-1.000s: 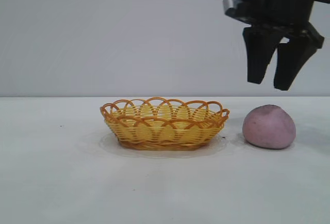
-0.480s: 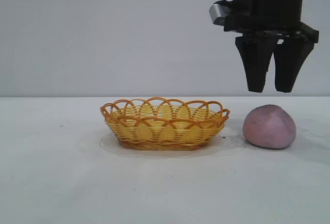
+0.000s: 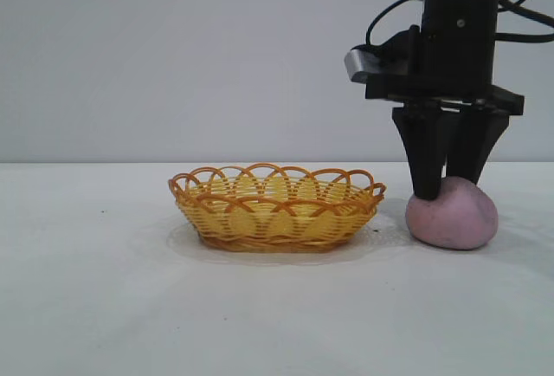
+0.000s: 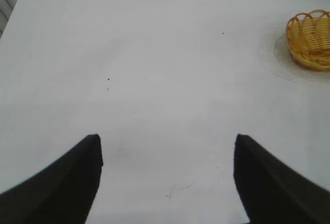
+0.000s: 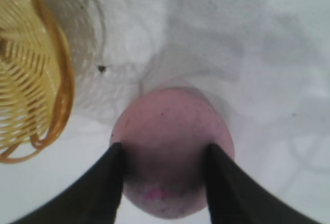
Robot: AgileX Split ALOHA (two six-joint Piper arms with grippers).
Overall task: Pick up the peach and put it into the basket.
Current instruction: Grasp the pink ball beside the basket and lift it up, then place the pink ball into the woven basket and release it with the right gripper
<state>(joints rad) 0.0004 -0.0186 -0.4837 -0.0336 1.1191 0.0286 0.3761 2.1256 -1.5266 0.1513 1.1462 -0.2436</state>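
Note:
The dull pink peach [image 3: 456, 222] rests on the white table just right of the yellow and orange woven basket [image 3: 275, 218]. My right gripper [image 3: 447, 189] stands straight down over the peach, its black fingers [image 3: 426, 168] reaching onto its upper sides. In the right wrist view both fingers [image 5: 111, 175] press against the peach [image 5: 172, 121], one on each flank, and the basket [image 5: 36, 79] lies close beside. My left gripper [image 4: 167, 141] hangs open over bare table, far from the basket [image 4: 311, 39], with nothing between its fingers.
The basket holds nothing that I can see. A small dark speck [image 5: 101, 69] lies on the table between basket and peach. A plain grey wall stands behind the table.
The right gripper has come down from well above the peach onto it, and its fingers have narrowed against the peach's sides. Peach and basket have not moved.

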